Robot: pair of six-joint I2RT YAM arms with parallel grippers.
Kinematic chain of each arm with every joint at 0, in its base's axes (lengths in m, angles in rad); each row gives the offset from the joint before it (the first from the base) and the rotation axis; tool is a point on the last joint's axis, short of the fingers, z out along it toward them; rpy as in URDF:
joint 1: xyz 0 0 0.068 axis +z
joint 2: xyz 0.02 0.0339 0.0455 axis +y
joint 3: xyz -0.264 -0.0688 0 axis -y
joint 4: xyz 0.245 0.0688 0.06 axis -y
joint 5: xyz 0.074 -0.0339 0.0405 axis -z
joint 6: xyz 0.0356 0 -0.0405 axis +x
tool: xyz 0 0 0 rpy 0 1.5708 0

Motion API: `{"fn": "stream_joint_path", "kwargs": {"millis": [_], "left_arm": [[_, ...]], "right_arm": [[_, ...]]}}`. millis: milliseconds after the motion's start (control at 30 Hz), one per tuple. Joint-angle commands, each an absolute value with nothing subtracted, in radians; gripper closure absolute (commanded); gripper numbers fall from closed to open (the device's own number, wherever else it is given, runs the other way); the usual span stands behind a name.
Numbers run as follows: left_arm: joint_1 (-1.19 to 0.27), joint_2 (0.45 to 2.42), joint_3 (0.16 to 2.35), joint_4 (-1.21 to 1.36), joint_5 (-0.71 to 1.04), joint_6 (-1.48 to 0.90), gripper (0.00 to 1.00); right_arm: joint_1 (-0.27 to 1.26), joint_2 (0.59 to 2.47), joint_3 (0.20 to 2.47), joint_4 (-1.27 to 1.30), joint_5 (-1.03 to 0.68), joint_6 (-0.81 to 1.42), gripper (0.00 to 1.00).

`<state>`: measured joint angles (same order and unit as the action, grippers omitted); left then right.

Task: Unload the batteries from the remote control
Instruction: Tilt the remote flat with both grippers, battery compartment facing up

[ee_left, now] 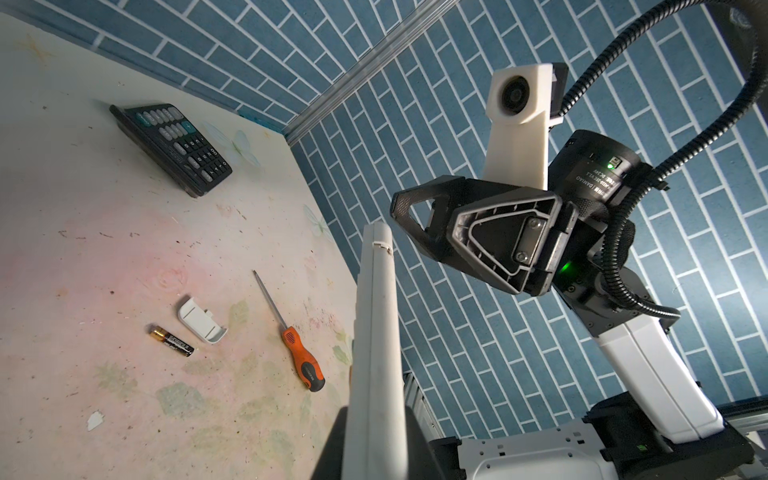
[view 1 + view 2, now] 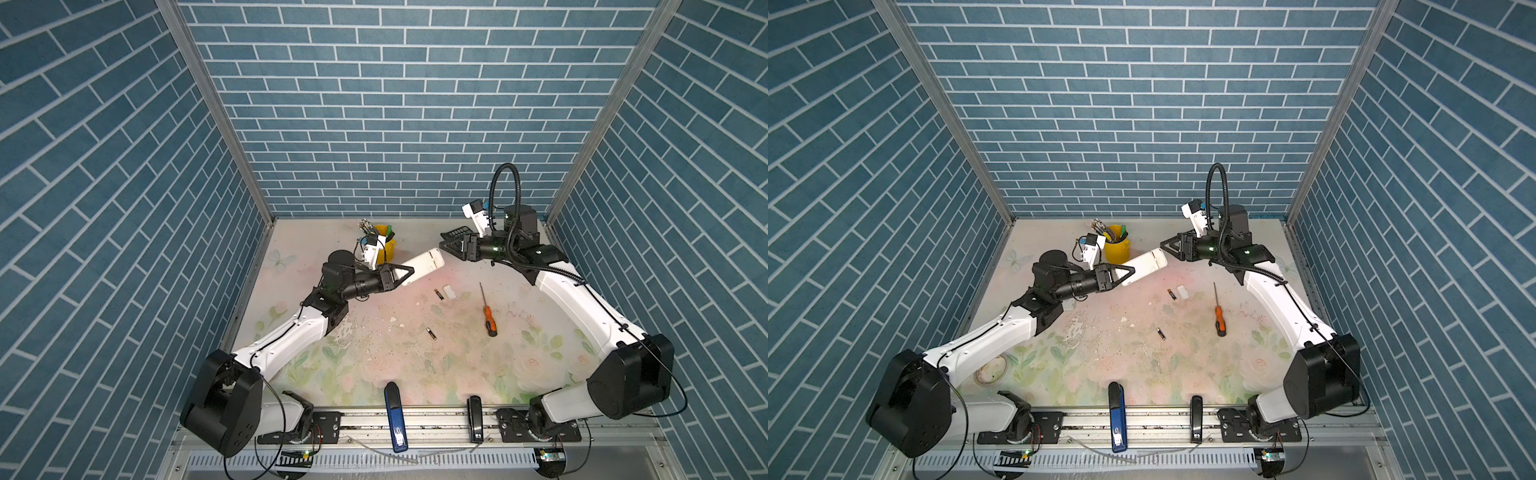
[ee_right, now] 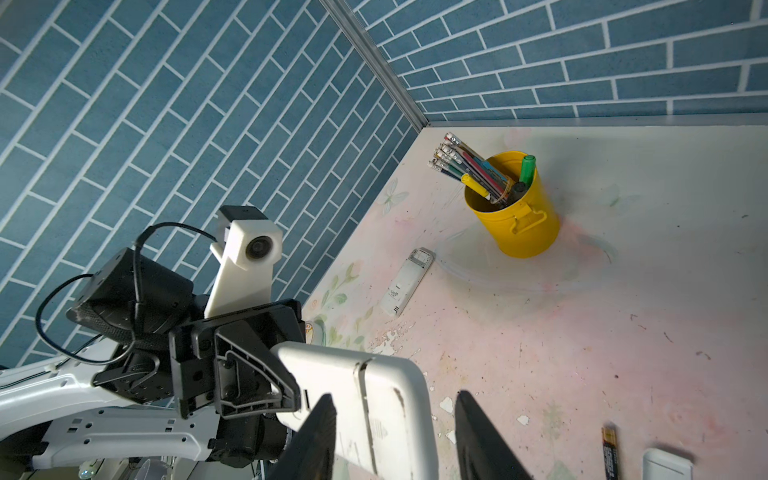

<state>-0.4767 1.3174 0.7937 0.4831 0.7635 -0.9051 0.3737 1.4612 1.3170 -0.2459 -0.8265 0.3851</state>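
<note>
Left pincer (image 2: 409, 276) is clenched on the left end of a long white plastic remote control (image 2: 424, 266). It holds the remote clear of the table, with the free end pointing far and right. Right pincer (image 2: 444, 243) hangs in the air at that free end with its jaws parted, roughly half open. In the right wrist view the remote's rounded end sits in the gap between the two black fingers (image 3: 486, 436). One finger stands plainly apart from it; I cannot tell whether the other touches it.

On the pale flowered tabletop (image 2: 374, 365), near and right of the raised remote, lies a slim dark battery with a gold end (image 2: 438, 294). It is just beside a small white rectangular plastic cover (image 2: 449, 291) on its right. A second battery of the same kind (image 2: 431, 333) lies nearer, alone near the middle of the table.

An orange-handled screwdriver (image 2: 487, 309) lies right of the cover. A black calculator with grey keys (image 1: 170, 149) rests at the far right. A yellow metal cup of pens (image 3: 515, 212) stands at the far side, and a smaller white remote (image 3: 405, 282) lies on the table near it. A blue stapler (image 2: 395, 415) and a black stapler (image 2: 474, 417) sit on the near edge.
</note>
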Motion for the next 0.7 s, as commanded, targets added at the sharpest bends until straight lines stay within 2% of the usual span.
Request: {"fn": "stream_joint_path", "kwargs": {"millis": [0,267,667], "left_arm": [[-0.469,1.327,0.789,0.577,0.791,-0.925,1.00],[-0.468,1.336,0.789,0.629,0.817,-0.949,1.00],[-0.469,1.339,0.790,0.663,0.854,-0.959,1.00]], "right_arm": [[0.389,1.459,1.281,-0.232,-0.857,0.363,0.53],[0.405,1.480,1.276,-0.301,-0.828,0.312,0.51],[0.411,1.506,1.269,-0.278,-0.847,0.322,0.72]]}}
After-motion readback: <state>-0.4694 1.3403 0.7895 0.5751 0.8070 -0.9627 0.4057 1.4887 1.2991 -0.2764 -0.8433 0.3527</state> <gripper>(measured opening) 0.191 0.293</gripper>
